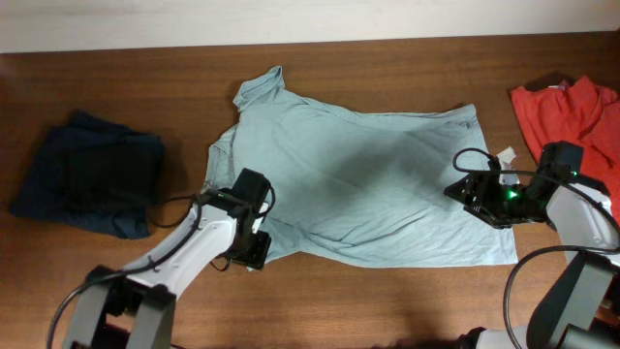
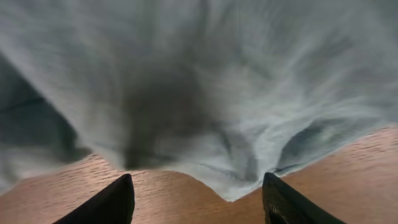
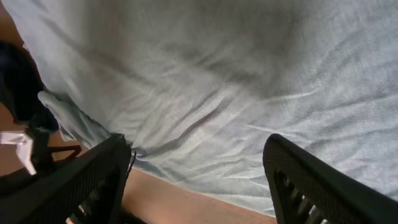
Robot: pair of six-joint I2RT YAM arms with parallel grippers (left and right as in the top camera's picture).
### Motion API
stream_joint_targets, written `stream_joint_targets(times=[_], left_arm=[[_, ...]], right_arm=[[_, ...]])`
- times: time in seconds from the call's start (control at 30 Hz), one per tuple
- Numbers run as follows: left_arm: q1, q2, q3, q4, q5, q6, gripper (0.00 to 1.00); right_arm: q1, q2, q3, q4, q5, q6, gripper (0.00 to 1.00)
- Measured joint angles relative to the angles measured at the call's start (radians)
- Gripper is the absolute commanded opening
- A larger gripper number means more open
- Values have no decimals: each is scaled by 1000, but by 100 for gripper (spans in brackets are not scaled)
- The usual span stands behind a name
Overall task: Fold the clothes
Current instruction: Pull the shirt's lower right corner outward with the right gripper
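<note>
The pale blue-green garment (image 1: 358,174) lies spread at the centre of the brown wood-grain tabletop (image 1: 387,301). It is thin, soft cloth, mostly flat, with faint creases running across it. Its outline is broad and uneven: a narrow end pokes out toward 11 o'clock, and the long bottom hem runs from 7 to 4 o'clock.

The left tool (image 2: 198,182) sits at the garment's 7 o'clock edge. Its two dark, wedge-shaped fingers (image 2: 115,202) stand apart and grip nothing. Between them is bare wood and a small pointed lip of the hem, with rumpled, shadowed folds just beyond.

The right tool (image 3: 198,142) hangs at the garment's 3 o'clock edge, and its jaws are wide apart too. Its ribbed black fingers (image 3: 311,186) frame smooth cloth marked by fine diagonal wrinkles, with a strip of wood below the hem. Nothing is pinched between them.

At 9 o'clock on the tabletop, apart from the garment, sits a bunched pile of navy clothes (image 1: 92,174). At 2 o'clock, at the frame's edge, lies a crumpled red garment (image 1: 572,116).
</note>
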Motion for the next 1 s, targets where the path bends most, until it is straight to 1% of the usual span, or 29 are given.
stream_joint_targets(times=[0.13, 0.2, 0.23, 0.33, 0.43, 0.57, 0.7, 0.83, 0.93, 1.0], left_arm=[[-23, 42, 0, 1, 1, 11, 65], [-36, 57, 3, 2, 4, 18, 57], [-40, 59, 3, 4, 5, 25, 49], [-53, 72, 12, 6, 29, 44, 17], [-74, 83, 22, 0, 53, 55, 1], [-75, 97, 42, -37, 50, 63, 1], [-73, 128, 103, -172, 28, 63, 1], [-73, 130, 264, -353, 16, 63, 1], [-73, 130, 393, -429, 13, 63, 1], [-73, 130, 449, -454, 13, 63, 0]], right_arm=[[0, 0, 0, 0, 0, 0, 70], [0, 0, 0, 0, 0, 0, 70], [0, 0, 0, 1, 0, 1, 71], [0, 0, 0, 1, 0, 0, 70], [0, 0, 0, 1, 0, 0, 70], [0, 0, 0, 1, 0, 0, 70], [0, 0, 0, 0, 1, 0, 68], [0, 0, 0, -22, 56, 22, 67], [0, 0, 1, -53, 144, 60, 68], [-2, 0, 1, -69, 192, 85, 69]])
